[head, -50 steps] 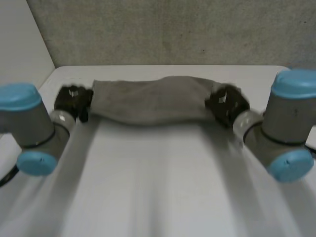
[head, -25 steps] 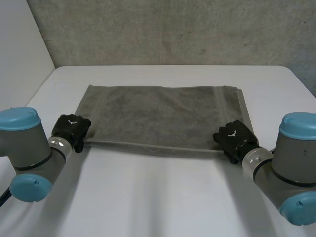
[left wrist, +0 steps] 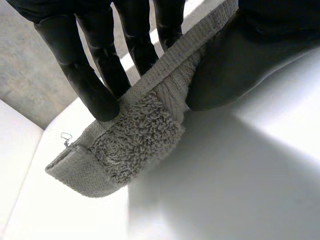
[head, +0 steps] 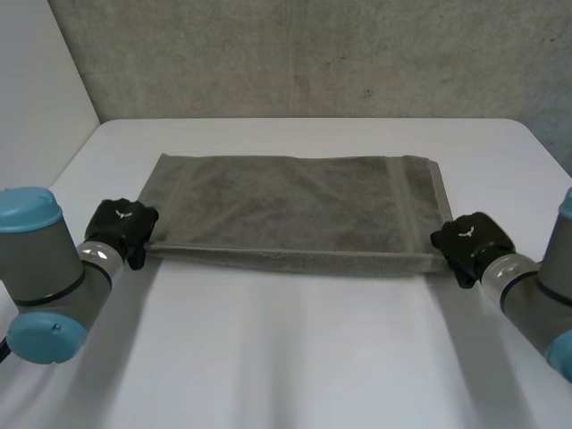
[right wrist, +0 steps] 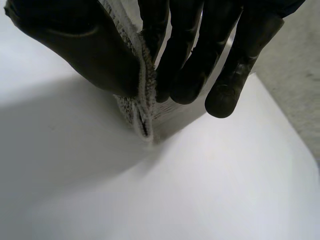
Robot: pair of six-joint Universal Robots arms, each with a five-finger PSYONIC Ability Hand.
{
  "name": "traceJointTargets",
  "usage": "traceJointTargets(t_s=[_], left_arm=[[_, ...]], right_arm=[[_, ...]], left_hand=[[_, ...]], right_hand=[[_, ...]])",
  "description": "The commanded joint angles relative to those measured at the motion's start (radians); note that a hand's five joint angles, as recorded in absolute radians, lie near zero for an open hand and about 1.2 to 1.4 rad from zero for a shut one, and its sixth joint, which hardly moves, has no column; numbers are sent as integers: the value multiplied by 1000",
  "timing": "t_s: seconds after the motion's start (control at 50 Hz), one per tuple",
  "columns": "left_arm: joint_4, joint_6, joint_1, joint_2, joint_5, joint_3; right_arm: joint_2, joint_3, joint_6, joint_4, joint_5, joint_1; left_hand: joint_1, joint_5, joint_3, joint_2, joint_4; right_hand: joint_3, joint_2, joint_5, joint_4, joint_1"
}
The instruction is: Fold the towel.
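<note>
Left robot hand point(head: 122, 228) pinches the towel point(head: 286, 207) at its near left corner; right robot hand point(head: 469, 239) pinches its near right corner. We see the towel lying flat on the table point(head: 295, 357).

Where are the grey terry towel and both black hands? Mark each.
grey terry towel point(head: 286, 201), head view, middle of its top face.
left black hand point(head: 122, 228), head view, back of the hand.
right black hand point(head: 469, 239), head view, back of the hand.

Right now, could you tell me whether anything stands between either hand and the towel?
Nothing visible does: the left hand pinches the near left corner of the towel, and the right hand pinches its near right corner.
</note>
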State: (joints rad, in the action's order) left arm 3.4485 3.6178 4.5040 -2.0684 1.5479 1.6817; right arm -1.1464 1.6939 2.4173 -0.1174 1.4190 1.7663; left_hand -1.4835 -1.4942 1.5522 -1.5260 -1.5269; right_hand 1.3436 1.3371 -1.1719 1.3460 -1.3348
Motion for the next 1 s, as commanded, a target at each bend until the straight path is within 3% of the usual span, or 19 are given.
traceJointTargets(t_s=[0.02, 0.2, 0.28, 0.44, 0.74, 0.9, 1.0], left_arm=[[-15, 9, 1, 125, 0, 30], [-98, 33, 34, 355, -12, 99], [-184, 36, 53, 488, -78, 131], [-261, 32, 46, 538, -160, 133], [-256, 62, 40, 119, -146, -68], [-252, 64, 21, -73, -135, -286], [-227, 64, 11, -205, -98, -445]], right_arm=[[-176, -5, -1, 108, -46, -5], [-372, -39, -14, 355, -133, -85], [-466, -80, -35, 444, -190, -128], [-497, -137, -43, 509, -258, -171], [-99, -307, -41, 505, -242, -122], [125, -491, -20, 447, -161, -41], [255, -606, 11, 306, -68, 10]], left_hand=[[87, 273, -156, 130, 131], [87, 273, -156, 130, 131], [87, 273, -156, 130, 131], [87, 273, -156, 130, 131], [87, 273, -156, 130, 131], [87, 273, -156, 130, 131], [87, 273, -156, 130, 131]], right_hand=[[53, 59, -50, 50, -61], [53, 59, -50, 50, -61], [53, 59, -50, 50, -61], [53, 59, -50, 50, -61], [53, 59, -50, 50, -61], [53, 59, -50, 50, -61], [53, 59, -50, 50, -61]])
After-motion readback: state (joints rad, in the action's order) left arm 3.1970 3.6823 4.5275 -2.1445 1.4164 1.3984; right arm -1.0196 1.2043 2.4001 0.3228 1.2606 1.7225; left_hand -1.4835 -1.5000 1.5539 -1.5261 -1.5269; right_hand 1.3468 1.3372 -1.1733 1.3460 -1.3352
